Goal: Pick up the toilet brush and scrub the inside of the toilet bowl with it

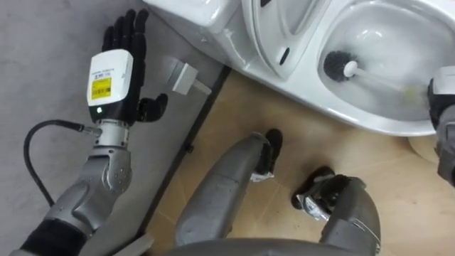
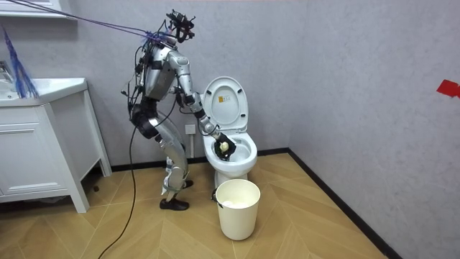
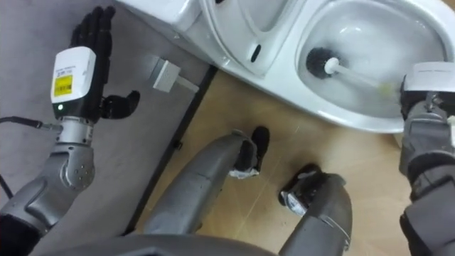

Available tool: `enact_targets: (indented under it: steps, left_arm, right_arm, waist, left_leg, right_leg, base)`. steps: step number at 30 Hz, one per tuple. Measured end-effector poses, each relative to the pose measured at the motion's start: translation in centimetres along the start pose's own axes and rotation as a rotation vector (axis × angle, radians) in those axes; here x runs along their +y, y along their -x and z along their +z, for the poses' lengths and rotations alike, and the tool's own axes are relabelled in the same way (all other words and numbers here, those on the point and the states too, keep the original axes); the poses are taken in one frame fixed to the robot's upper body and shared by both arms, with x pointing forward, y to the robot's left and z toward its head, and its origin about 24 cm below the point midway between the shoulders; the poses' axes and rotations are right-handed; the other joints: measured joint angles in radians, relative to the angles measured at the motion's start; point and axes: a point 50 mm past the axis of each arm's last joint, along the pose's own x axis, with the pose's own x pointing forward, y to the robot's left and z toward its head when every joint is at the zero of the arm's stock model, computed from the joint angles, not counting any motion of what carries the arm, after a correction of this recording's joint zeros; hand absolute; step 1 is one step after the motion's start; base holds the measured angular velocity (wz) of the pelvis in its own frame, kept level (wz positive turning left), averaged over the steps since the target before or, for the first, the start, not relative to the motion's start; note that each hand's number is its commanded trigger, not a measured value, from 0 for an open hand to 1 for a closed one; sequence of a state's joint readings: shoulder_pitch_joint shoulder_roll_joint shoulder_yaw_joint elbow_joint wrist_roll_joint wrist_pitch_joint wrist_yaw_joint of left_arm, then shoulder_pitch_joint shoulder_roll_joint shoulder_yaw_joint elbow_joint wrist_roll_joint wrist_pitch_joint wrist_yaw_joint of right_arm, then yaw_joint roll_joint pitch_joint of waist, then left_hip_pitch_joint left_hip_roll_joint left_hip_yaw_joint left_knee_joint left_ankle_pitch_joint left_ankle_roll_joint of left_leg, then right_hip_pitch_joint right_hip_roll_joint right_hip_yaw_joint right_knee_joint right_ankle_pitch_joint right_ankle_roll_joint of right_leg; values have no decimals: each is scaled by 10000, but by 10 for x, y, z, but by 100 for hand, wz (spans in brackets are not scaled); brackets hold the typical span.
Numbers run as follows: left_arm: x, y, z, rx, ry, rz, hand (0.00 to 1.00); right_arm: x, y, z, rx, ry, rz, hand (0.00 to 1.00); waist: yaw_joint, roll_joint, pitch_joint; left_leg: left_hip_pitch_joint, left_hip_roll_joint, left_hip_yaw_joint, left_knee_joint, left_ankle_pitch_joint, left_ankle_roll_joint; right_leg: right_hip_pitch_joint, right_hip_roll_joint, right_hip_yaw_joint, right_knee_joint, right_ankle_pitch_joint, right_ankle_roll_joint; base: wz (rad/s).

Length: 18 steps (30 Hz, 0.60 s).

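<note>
A humanoid robot stands on a wooden floor just beside a white toilet (image 1: 370, 117), bent forward over the bowl. In the room view the lid (image 2: 225, 101) stands upright against the grey wall.

The right arm reaches down over the bowl's near rim. The right hand (image 3: 426, 99) is closed on the end of the toilet brush (image 1: 335, 65); its back faces the camera, so the fingers themselves are mostly hidden, but the white handle runs straight into it. From there the handle slants across the inside of the bowl, and the dark bristle head sits low against the inner wall, on the side nearest the raised seat.

The left hand (image 1: 117, 71) is idle — held up beside the wall, away from the toilet, with fingers straight and thumb spread, holding nothing. A small pale wall fitting (image 1: 183, 77) sits just beside it.

A white waste bin (image 2: 237, 208) stands on the floor in front of the toilet, and a white cabinet (image 2: 36, 144) fills the room view's left edge.

Judging by this, the task is in its working stage: the brush is taken up and already in the bowl. How much of the inner wall is scrubbed cannot be told. Probably left to do — working the head round the rest of the bowl and under the rim, then lifting the brush out and putting it away.
</note>
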<state>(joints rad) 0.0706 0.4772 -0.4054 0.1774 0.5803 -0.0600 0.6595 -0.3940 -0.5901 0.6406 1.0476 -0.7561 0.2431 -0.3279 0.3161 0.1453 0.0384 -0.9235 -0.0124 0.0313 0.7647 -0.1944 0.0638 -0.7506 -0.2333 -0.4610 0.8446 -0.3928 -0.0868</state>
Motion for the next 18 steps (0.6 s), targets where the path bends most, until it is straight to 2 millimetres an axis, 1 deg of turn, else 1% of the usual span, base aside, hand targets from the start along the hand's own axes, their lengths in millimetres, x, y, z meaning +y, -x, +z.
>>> enact_targets:
  steps: [2,3,4,5,6,8,9,10,11,12,13,14,15,16,18]
  left_arm:
    - [-1,4,0,-58,115,-106,0]
    - [-2,6,-1,-58,150,-150,0]
    - [-2,7,-1,-64,199,-168,0]
    - [-3,7,0,-45,234,-229,0]
    - [-4,8,-1,-6,251,-276,0]
    - [-7,11,-1,92,269,-412,0]
    - [-9,11,-2,153,274,-459,0]
    - [-11,11,-3,245,262,-510,0]
    - [-12,11,-6,343,183,-597,0]
    - [-14,12,-8,419,141,-658,0]
    - [-16,14,-11,550,108,-778,0]
    - [-19,16,-14,634,67,-917,0]
    - [-20,19,-16,712,34,-1010,0]
    - [-23,23,-19,879,-19,-1207,0]
    - [-28,29,-24,1106,-173,-1511,0]
  right_arm:
    - [6,3,8,-180,-113,188,100]
    - [7,4,12,-245,-150,282,100]
    - [10,5,20,-436,-212,461,100]
    - [11,7,26,-615,-314,614,100]
    - [12,8,29,-694,-360,685,100]
    - [21,14,41,-1083,-394,1025,100]
    - [23,16,43,-1160,-363,1147,100]
    - [28,19,44,-1340,-247,1340,100]
    - [33,21,45,-1479,-251,1555,100]
    - [36,23,45,-1547,-252,1642,100]
    - [43,27,45,-1658,-247,1832,100]
    - [52,32,44,-1737,-238,2135,100]
    - [55,34,43,-1767,-257,2234,100]
    - [64,41,42,-1788,-317,2521,100]
    - [77,51,42,-1792,-597,2918,100]
  waist:
    - [-199,-47,10]
    - [-228,-79,13]
    - [-318,-176,8]
    - [-437,-310,27]
    - [-460,-388,26]
    - [-620,-749,33]
    - [-641,-807,36]
    - [-652,-947,44]
    - [-660,-1165,48]
    - [-657,-1243,48]
    - [-683,-1326,65]
    - [-743,-1420,60]
    - [-773,-1442,62]
    - [-841,-1499,57]
    - [-911,-1629,62]
  left_leg:
    - [306,15,26,-205,-29,-63]
    - [394,39,39,-256,-42,-87]
    - [583,92,60,-325,-70,-137]
    - [789,128,98,-440,-61,-173]
    - [881,151,137,-478,-55,-183]
    - [1337,168,152,-666,-26,-226]
    - [1466,186,149,-710,-26,-226]
    - [1663,238,160,-751,-27,-227]
    - [1869,364,253,-811,-27,-227]
    - [1971,364,269,-845,-27,-227]
    - [2256,363,267,-985,-27,-227]
    - [2579,344,242,-1170,-26,-228]
    - [2726,338,234,-1222,-27,-229]
    - [3015,325,243,-1342,-27,-230]
    - [3563,307,275,-1679,-25,-235]
  right_leg:
    - [300,129,10,-273,30,16]
    - [395,189,21,-375,42,11]
    - [566,289,56,-543,57,5]
    - [760,361,80,-725,60,1]
    - [846,398,102,-798,61,1]
    - [1348,495,97,-1136,58,-4]
    - [1504,543,84,-1262,59,-2]
    - [1752,634,96,-1465,70,17]
    - [1922,708,214,-1610,80,35]
    - [2053,738,226,-1711,83,40]
    - [2373,788,196,-1911,100,68]
    - [2698,812,174,-2079,116,98]
    - [2866,827,142,-2165,118,102]
    - [3202,839,54,-2359,127,117]
    - [3700,917,120,-2688,166,186]
  base:
    - [-5]
    - [-11]
    - [-10]
    - [-10]
    - [-6]
    - [0]
    - [0]
    - [-10]
    - [-13]
    - [-8]
    - [6]
    - [13]
    - [14]
    - [11]
    - [3]
